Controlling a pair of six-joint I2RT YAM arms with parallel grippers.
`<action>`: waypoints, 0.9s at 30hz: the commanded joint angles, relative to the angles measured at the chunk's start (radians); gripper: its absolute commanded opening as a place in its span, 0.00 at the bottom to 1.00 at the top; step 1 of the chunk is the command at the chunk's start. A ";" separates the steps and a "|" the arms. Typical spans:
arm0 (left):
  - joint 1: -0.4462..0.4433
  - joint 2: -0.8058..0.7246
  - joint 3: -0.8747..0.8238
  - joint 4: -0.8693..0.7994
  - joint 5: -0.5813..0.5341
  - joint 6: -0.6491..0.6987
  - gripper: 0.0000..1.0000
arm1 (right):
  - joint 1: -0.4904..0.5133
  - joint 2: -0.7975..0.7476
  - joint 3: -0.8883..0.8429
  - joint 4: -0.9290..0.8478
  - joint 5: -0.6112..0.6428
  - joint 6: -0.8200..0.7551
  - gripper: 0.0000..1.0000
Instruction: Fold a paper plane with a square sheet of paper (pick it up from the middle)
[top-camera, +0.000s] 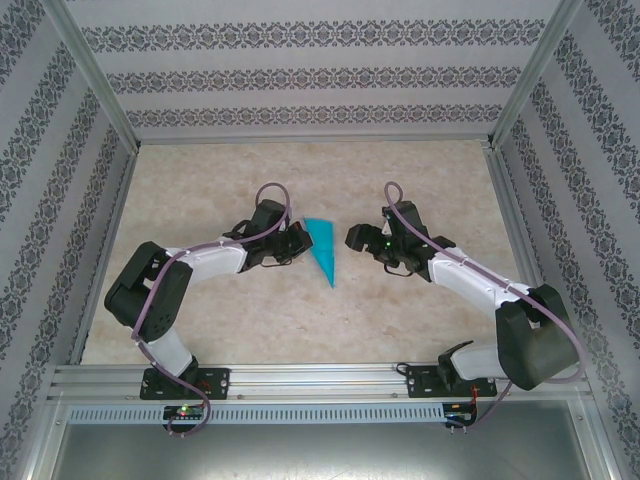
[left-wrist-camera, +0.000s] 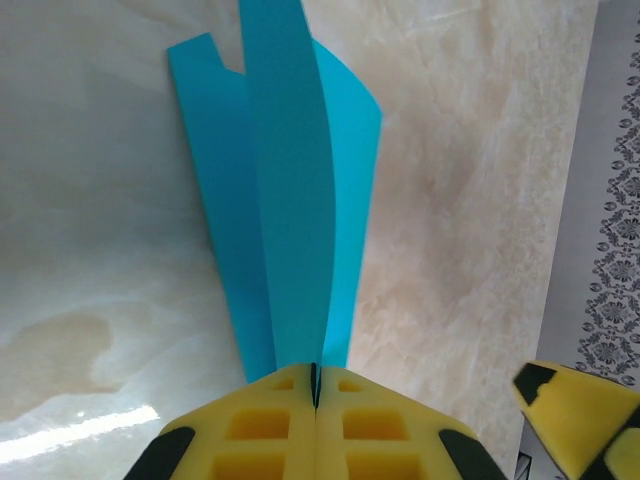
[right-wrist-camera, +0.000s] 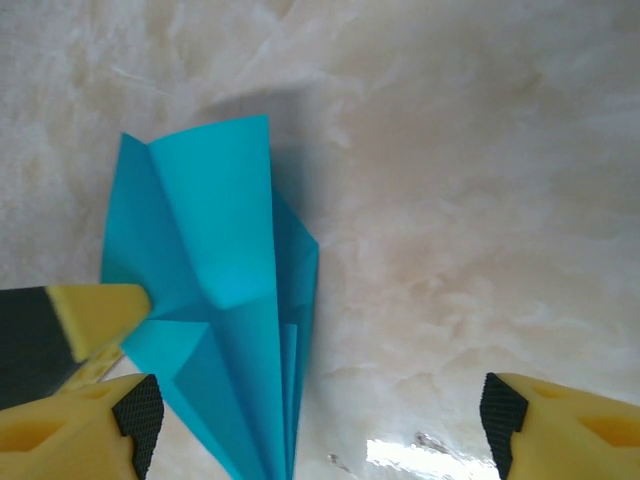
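Observation:
The paper plane (top-camera: 322, 248) is a slim teal-blue dart with layered creased wings, at the middle of the table with its tip toward the near edge. My left gripper (top-camera: 297, 243) comes at it from the left. In the left wrist view its yellow fingers (left-wrist-camera: 250, 425) are pressed together on a raised fold of the paper plane (left-wrist-camera: 295, 200). My right gripper (top-camera: 352, 238) stands open just right of it. In the right wrist view the paper plane (right-wrist-camera: 215, 290) lies beside that gripper's left finger (right-wrist-camera: 95, 435), with nothing pinched.
The marble-patterned table (top-camera: 420, 320) is walled on three sides by patterned panels (top-camera: 300, 75), with a metal rail (top-camera: 300, 378) along the near edge. A finger of the right gripper (left-wrist-camera: 575, 420) shows at the lower right of the left wrist view.

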 joint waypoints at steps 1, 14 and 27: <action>0.028 -0.039 -0.073 0.064 -0.024 -0.022 0.00 | 0.032 0.030 0.021 0.033 -0.041 -0.012 0.82; 0.046 -0.138 -0.195 0.011 -0.117 -0.007 0.00 | 0.278 0.286 0.258 -0.085 0.033 -0.095 0.56; 0.060 -0.198 -0.276 -0.003 -0.142 -0.018 0.00 | 0.347 0.418 0.385 -0.165 0.003 -0.154 0.60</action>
